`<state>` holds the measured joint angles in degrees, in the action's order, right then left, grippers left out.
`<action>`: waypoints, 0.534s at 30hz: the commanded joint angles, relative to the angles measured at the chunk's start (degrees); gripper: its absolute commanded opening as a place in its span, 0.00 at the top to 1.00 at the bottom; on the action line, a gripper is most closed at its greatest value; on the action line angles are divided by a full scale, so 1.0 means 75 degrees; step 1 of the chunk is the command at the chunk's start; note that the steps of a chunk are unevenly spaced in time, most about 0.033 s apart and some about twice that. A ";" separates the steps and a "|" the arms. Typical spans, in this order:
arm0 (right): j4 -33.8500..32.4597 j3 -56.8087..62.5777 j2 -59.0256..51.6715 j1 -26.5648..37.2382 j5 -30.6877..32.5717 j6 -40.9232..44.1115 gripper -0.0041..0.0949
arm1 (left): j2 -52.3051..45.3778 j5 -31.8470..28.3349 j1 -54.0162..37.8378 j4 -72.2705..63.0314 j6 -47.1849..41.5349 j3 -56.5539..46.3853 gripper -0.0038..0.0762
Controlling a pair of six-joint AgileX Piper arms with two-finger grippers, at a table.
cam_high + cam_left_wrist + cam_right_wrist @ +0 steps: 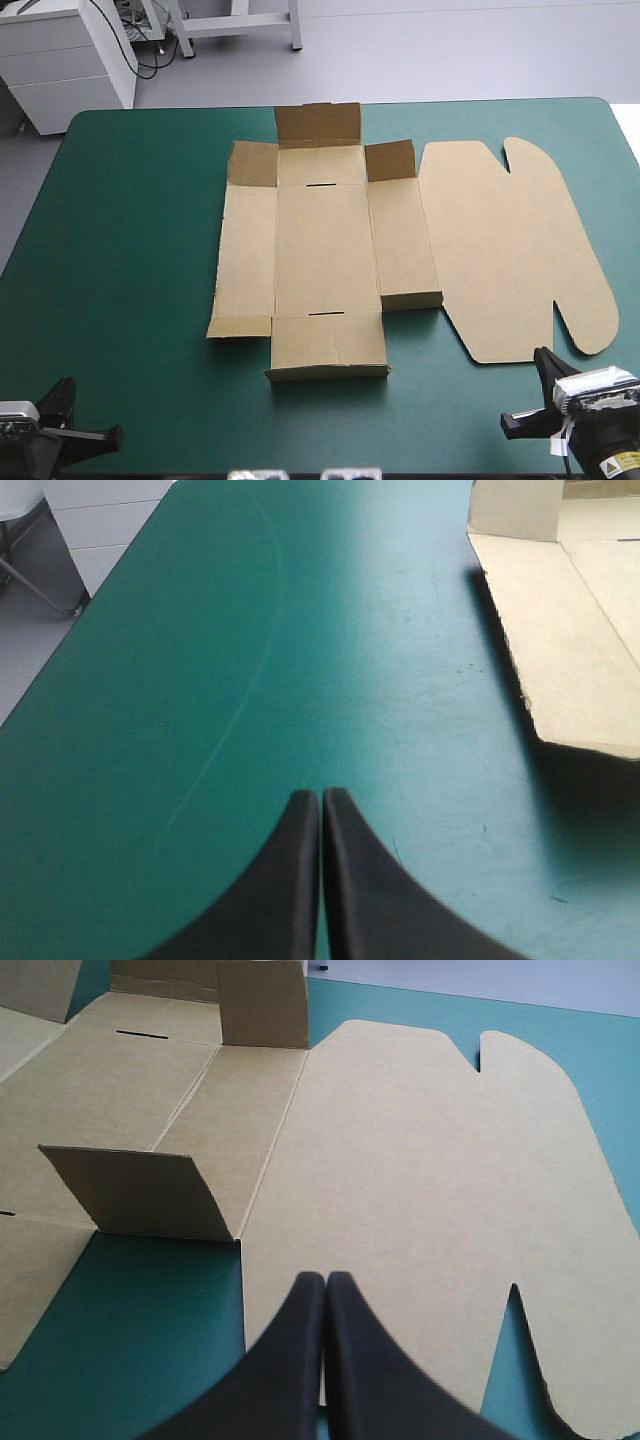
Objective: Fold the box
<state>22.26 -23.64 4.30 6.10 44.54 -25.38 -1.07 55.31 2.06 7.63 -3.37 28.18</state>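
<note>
The brown box lies as a cut sheet in the middle of the teal-green table, mostly flat. Its small corner flaps and far wall stand partly raised, and the wide lid panel lies flat to the right. My left gripper rests shut at the near left corner, well apart from the box's left panel; its tips hover over bare cover. My right gripper is shut at the near right, its tips just over the lid's near edge, a raised flap beside it.
A white cabinet and table legs stand on the floor beyond the far edge. Bare teal-green cover stretches left of the box and along the near edge.
</note>
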 commanded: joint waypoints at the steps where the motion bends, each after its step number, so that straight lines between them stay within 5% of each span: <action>1: 0.0112 -0.0201 0.0084 -0.0020 -0.0553 -0.0019 0.98 | -0.0042 -0.0561 0.0007 0.0039 -0.0016 0.0161 0.96; 16: 0.0112 -0.0201 0.0084 -0.0020 -0.0539 -0.0019 0.98 | -0.0042 -0.0561 0.0007 -0.0058 -0.0016 0.0161 0.96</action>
<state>22.26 -23.64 4.30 6.10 44.54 -25.38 -1.07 55.31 2.06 7.63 -3.37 28.18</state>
